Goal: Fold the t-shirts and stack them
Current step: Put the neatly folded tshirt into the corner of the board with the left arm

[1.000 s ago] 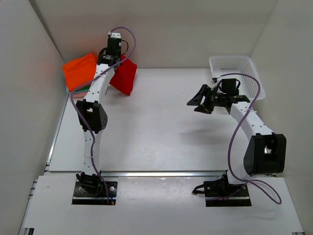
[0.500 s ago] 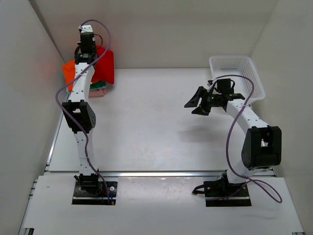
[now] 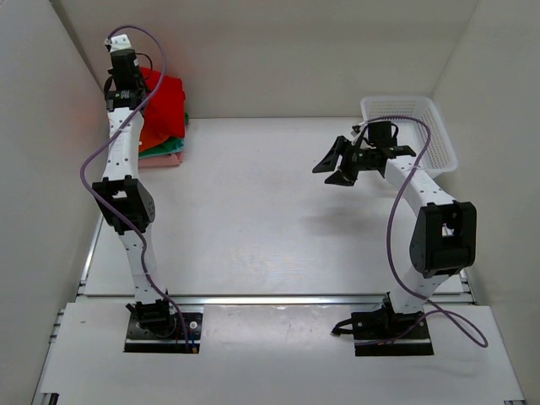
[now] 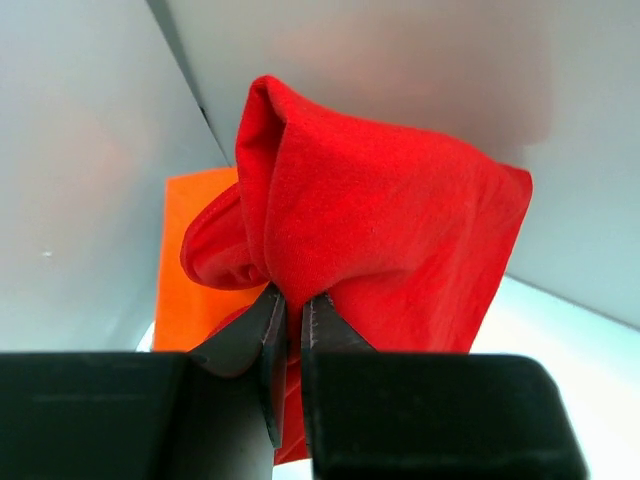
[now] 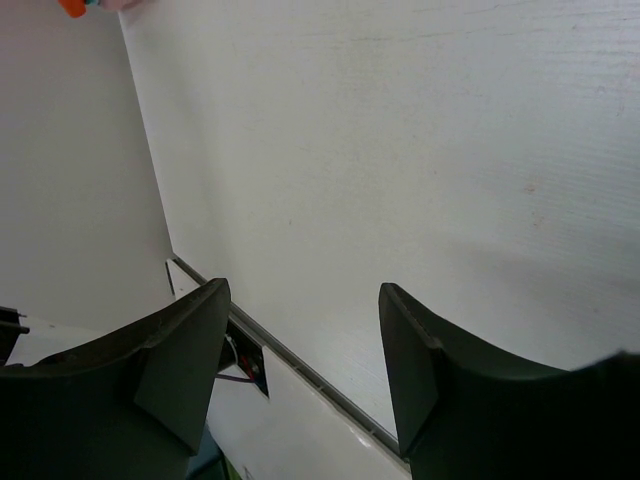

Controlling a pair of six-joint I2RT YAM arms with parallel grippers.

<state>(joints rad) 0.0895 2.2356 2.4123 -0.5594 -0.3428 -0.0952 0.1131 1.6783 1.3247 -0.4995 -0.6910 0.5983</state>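
Observation:
My left gripper (image 4: 293,300) is shut on a fold of the bright red t-shirt (image 4: 390,230) and holds it up in the far left corner, above the stack. In the top view the red t-shirt (image 3: 166,97) hangs over the folded orange t-shirt (image 3: 153,133), the green one (image 3: 169,146) and the pale pink one (image 3: 160,159). The orange t-shirt (image 4: 190,285) lies below the red one in the left wrist view. My right gripper (image 3: 331,168) is open and empty above the table's right middle; it shows wide apart in the right wrist view (image 5: 305,370).
A white mesh basket (image 3: 409,126) stands at the back right, just behind my right arm. White walls close in the back and both sides. A metal rail (image 3: 278,299) runs along the table's near edge.
My left gripper has carried the red t-shirt left and back, from beside the stack to above it in the corner. My right gripper has shifted slightly left and back, still open.

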